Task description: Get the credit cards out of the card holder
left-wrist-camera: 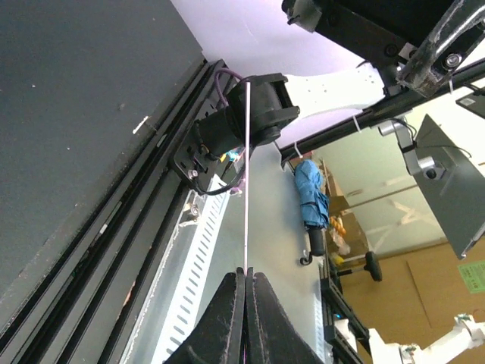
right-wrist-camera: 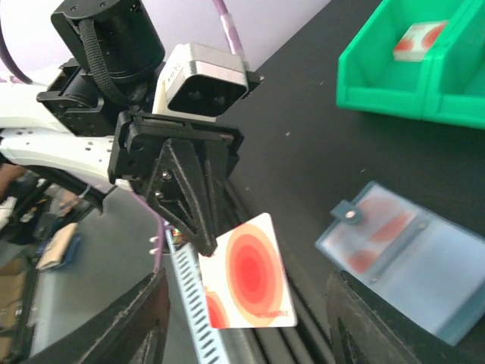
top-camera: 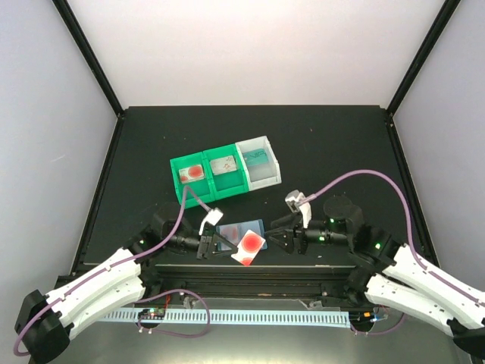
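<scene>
1. Currently: extraction step. One card is out of the holder and in the air. Reddish patches show through a holder pocket, so probably another card is inside; can't confirm.
2. Table point(top-camera: 341, 144): matte black, flat, with rails along the near edge.
3. Green bins point(top-camera: 216, 189) and white bin point(top-camera: 265, 179): moulded rigid plastic with open tops, set mid-table beyond the holder. Cards with red marks lie in the green compartments and something teal in the white one.
4. Left gripper point(right-wrist-camera: 203, 239): fingers clenched on the white-and-red card, pinching one corner only. Its wrist view shows the card edge-on as a hairline between the closed pads.
5. Right gripper point(top-camera: 279, 241): jaws spread, nothing between them, facing the card from the other side.
6. Card holder point(right-wrist-camera: 424, 258): flat on the table between the two grippers, pale-blue translucent soft plastic, bifold, clear pockets, small snap tab at one side. Nothing pins it down.
7. White-and-red card point(right-wrist-camera: 248, 284): thin, stiff, glossy, with rounded corners and concentric red-orange circles. It hangs over the near table edge, clear of the holder.
8. Next, my read: pass this card to the right gripper, then go back for the remaining pocket. A corner pinch on slick plastic can pivot, so move slowly. The holder is light and will likely slide unless one gripper presses it.
</scene>
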Motion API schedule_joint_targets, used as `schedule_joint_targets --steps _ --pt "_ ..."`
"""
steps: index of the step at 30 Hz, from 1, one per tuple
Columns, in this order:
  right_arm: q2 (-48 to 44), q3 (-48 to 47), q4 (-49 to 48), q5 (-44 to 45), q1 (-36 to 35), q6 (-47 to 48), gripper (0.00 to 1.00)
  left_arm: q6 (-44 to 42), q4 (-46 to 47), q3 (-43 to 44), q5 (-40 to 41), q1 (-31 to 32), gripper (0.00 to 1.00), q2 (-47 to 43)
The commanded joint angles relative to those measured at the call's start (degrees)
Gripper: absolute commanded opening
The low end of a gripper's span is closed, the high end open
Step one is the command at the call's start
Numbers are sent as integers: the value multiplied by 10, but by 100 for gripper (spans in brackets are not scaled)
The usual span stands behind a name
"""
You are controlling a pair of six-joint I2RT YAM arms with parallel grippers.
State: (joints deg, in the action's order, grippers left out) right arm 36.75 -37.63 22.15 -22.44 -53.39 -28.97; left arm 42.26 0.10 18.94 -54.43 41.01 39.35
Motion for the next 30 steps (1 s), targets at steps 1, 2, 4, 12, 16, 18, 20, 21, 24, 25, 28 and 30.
schedule_joint_targets --steps 1,2,4,12,16,18,20,21,24,25,28,30 --pt "48 -30 10 -72 -2 31 60 -29 -14 26 -35 2 2 1" --pt "62 -33 11 -79 -2 33 61 -30 -12 25 -37 2 2 2" --pt "84 -35 8 -95 -2 33 61 -33 -9 23 -40 3 2 2" --pt "149 -31 -30 -158 -2 36 54 -33 5 14 -44 4 2 0" --pt "156 -23 -57 -179 -2 28 34 -32 6 11 -44 3 1 0" --pt "154 -13 -73 -186 -2 21 25 -32 6 10 -45 3 2 -1" --pt "152 -8 -81 -190 -2 17 16 -32 6 9 -44 3 2 -4" --pt "150 -6 -85 -190 -2 15 11 -32 4 10 -43 3 2 -7" --pt "144 -1 -95 -187 -2 6 1 -31 -6 15 -22 2 3 -16" --pt "140 2 -101 -184 -2 0 1 -33 -22 23 -4 2 7 -21" --pt "120 11 -126 -168 -2 -28 1 -32 -70 46 50 1 26 -43" --pt "104 18 -148 -152 -2 -54 1 -24 -95 61 87 0 37 -66"
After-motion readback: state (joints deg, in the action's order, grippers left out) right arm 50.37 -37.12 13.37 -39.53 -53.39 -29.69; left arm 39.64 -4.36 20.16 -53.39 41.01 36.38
